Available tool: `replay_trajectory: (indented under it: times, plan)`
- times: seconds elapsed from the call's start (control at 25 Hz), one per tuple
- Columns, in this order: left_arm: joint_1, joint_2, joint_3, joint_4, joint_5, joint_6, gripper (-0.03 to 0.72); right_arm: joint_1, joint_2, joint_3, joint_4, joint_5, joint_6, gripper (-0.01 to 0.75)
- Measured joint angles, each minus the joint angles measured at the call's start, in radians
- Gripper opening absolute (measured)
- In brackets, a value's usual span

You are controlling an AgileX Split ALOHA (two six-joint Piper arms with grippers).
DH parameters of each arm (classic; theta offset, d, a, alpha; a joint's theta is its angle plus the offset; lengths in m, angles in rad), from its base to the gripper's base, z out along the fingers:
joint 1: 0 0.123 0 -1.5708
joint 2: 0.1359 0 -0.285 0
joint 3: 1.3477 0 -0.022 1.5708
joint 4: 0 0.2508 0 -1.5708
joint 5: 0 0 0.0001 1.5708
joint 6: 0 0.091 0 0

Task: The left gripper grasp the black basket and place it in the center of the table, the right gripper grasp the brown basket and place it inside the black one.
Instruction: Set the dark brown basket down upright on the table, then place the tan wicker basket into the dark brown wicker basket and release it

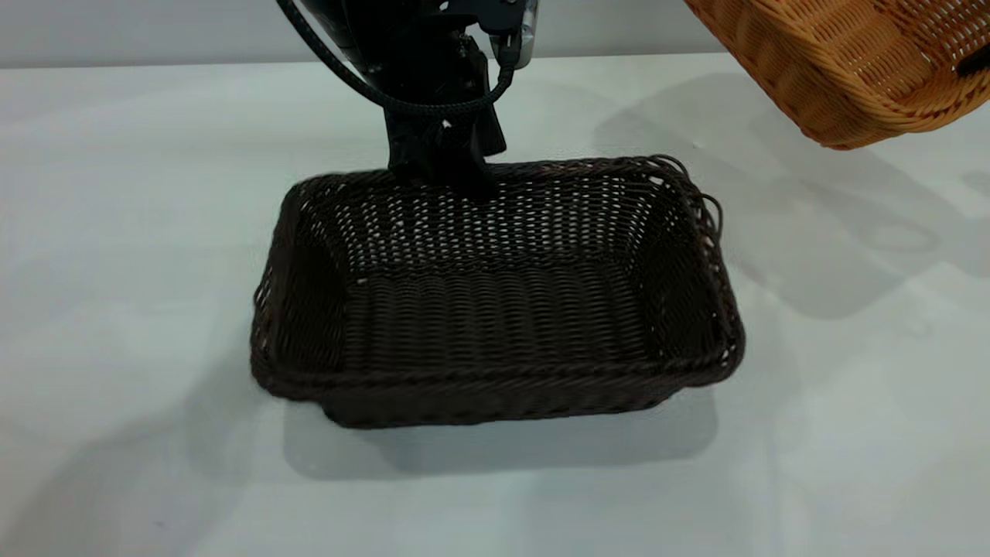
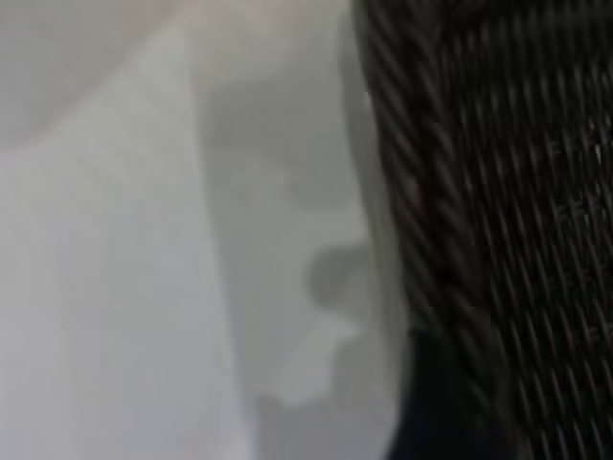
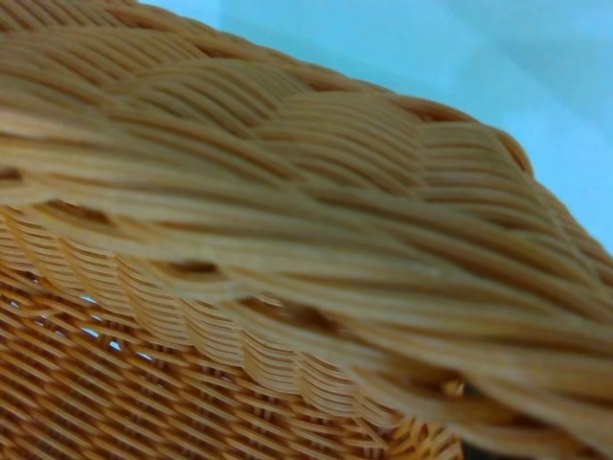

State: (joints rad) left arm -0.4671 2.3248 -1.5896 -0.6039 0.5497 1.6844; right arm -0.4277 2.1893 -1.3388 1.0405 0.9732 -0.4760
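The black basket (image 1: 495, 309) sits flat on the pale table (image 1: 139, 232), about at its middle, with its small loop at the right end. My left gripper (image 1: 445, 166) comes down from the back onto the basket's far rim and is opening there. In the left wrist view the braided rim (image 2: 431, 192) runs into a dark finger (image 2: 441, 412). The brown basket (image 1: 851, 62) hangs tilted in the air at the top right, clear of the black one. My right gripper (image 1: 976, 62) holds its rim at the picture's edge. That rim fills the right wrist view (image 3: 287, 211).
The left arm's black cable (image 1: 433, 104) loops just behind the black basket. Bare tabletop lies to the left, in front and to the right (image 1: 851, 348) of the black basket, with the brown basket's shadow on it.
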Motion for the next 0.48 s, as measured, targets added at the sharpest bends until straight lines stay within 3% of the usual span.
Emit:
replay_trajectory:
  times: [0.12,0.24,0.48]
  plan:
    - [0.0,-0.002,0.0,0.002,-0.074,-0.02,0.525,0.0,-0.012,0.0,-0.007,0.0,-0.001,0.092]
    - [0.018,-0.033,0.0,0.002,-0.147,-0.158,0.552,0.0,-0.049,-0.002,-0.022,0.01,-0.005,0.092]
    - [0.168,-0.148,0.0,0.002,-0.088,-0.487,0.556,0.017,-0.123,-0.01,-0.14,0.074,0.005,0.092]
